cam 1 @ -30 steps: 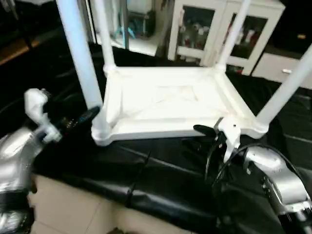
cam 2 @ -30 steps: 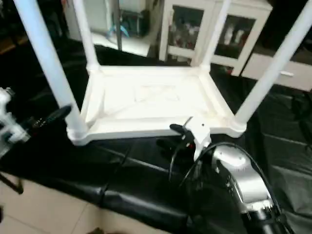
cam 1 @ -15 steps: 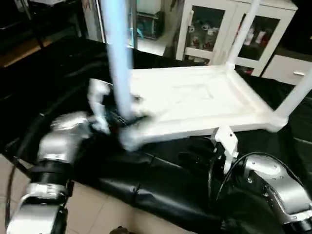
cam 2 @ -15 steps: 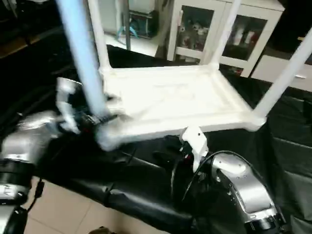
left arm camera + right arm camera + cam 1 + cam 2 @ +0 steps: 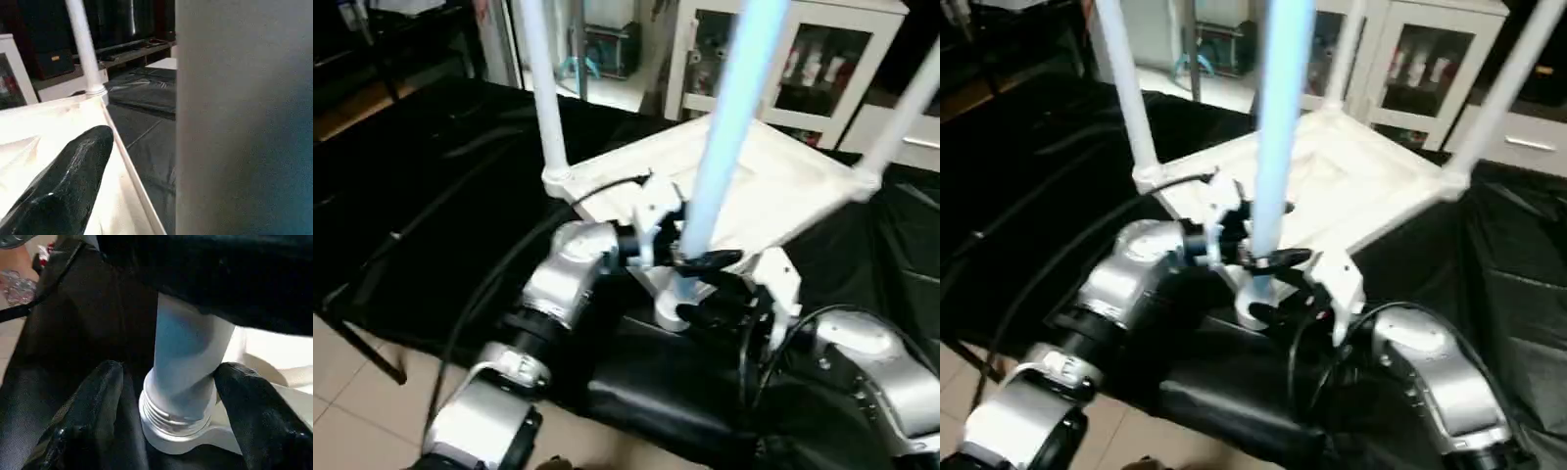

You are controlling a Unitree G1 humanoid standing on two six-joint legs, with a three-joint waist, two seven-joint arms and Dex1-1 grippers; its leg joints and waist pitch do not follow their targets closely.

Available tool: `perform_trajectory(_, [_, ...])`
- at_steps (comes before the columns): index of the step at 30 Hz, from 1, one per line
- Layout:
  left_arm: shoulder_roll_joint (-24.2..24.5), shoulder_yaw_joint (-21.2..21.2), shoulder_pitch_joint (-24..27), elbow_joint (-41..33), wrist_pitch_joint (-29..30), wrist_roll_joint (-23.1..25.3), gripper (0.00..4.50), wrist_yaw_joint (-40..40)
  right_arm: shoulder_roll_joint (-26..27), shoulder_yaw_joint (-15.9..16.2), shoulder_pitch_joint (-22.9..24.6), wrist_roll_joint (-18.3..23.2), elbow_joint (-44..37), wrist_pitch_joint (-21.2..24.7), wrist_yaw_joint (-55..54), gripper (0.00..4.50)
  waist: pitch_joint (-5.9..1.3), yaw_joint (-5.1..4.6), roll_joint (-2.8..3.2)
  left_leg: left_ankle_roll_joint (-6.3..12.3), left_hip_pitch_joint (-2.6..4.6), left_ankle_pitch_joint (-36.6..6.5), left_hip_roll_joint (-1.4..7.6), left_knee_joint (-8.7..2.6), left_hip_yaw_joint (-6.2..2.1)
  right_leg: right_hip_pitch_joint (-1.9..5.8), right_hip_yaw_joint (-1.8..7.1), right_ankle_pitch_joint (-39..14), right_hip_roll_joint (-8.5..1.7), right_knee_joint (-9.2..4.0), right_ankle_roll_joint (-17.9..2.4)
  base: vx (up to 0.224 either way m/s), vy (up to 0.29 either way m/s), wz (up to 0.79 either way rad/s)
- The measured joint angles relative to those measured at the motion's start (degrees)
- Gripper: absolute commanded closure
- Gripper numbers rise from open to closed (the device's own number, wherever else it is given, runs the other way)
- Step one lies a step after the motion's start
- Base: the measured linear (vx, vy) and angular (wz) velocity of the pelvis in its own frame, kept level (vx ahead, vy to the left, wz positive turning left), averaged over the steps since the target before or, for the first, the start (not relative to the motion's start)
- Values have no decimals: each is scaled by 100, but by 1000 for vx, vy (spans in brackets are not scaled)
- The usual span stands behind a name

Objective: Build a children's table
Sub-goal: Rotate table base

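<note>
Black sheeting covered the desk [image 5: 431, 196], and white glass-fronted cabinets [image 5: 803, 69] were seen in the room behind it. Nearest the robot, at the desk's front edge, the right claw [image 5: 168, 382] was partly open about the base of the nearest leg [image 5: 729, 127]; its two black fingers [image 5: 93, 406] stood on either side of the threaded collar, and whether they touched it could not be told. The left claw [image 5: 690, 259] was placed on the same leg just above, spread wide, one finger [image 5: 63, 191] being seen beside the tube; a firm hold could not be confirmed.

The tabletop [image 5: 783, 186] lay upside down on the desk, turned so that one corner pointed at the robot, with its ribbed underside upward. The nearest leg was seated in that corner's socket [image 5: 171, 431], though a few threads were left showing above the rim, so it was judged not fully screwed home.

Three legs were counted standing in sockets: the nearest one, one at the left corner [image 5: 540, 88] and one at the right corner [image 5: 901, 108]. A fourth was taken to be the pale tube [image 5: 1337, 49] beyond the far corner, though its socket was hidden. One tabletop and two claws were counted. The build was judged nearly finished, with the tightening of the nearest leg and the turning upright of the table remaining.
</note>
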Motion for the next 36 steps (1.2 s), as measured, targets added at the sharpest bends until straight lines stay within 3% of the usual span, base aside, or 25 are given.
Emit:
perform_trajectory(5, [462,110,299,-351,231,-241,5,-724,-61,-33,63,127,-190,99,80,124,-4,-104,35,-1,2,0,5,-7,-4,-5,-2,-2,7,1,3,0,0,0])
perform_trajectory(10, [1403,128,568,-463,554,-362,5,-1409,395,-11,-102,33,-173,95,-307,124,1,-174,52,-2,0,-1,4,-7,-4,-12,0,-2,7,3,3,0,0,0])
perform_trajectory(13, [1677,285,514,-340,571,-338,5,-1544,555,26,-190,-60,-165,77,-533,124,1,-155,62,-2,-4,-1,0,-7,-3,-8,0,-4,2,-3,4,0,0,0])
perform_trajectory(17, [1868,160,68,339,-91,182,5,-1473,839,177,-274,-209,-57,66,-862,124,5,-123,69,-2,-8,-1,-7,-7,-1,-9,3,-4,-3,-7,4,0,0,0])
perform_trajectory(22, [1736,-590,-504,1296,-1002,1073,5,-1113,1101,202,-493,-334,28,66,-1143,124,5,-129,84,-2,-11,-2,-6,-9,-1,-13,2,-4,-3,-6,5,0,0,0])
perform_trajectory(30, [1442,-1461,-1017,2405,-1821,2281,5,-757,1142,217,-532,-391,28,67,-1234,124,5,-142,156,-3,-10,-1,-4,-12,-1,-15,1,-4,-2,-5,5,0,0,0])
perform_trajectory(36, [1416,-1847,-1276,2891,-2179,2843,5,-401,1144,214,-532,-445,27,69,-1315,124,-5,-165,224,-3,-3,-1,-5,-12,-2,-10,3,-4,-1,-5,5,0,0,0])
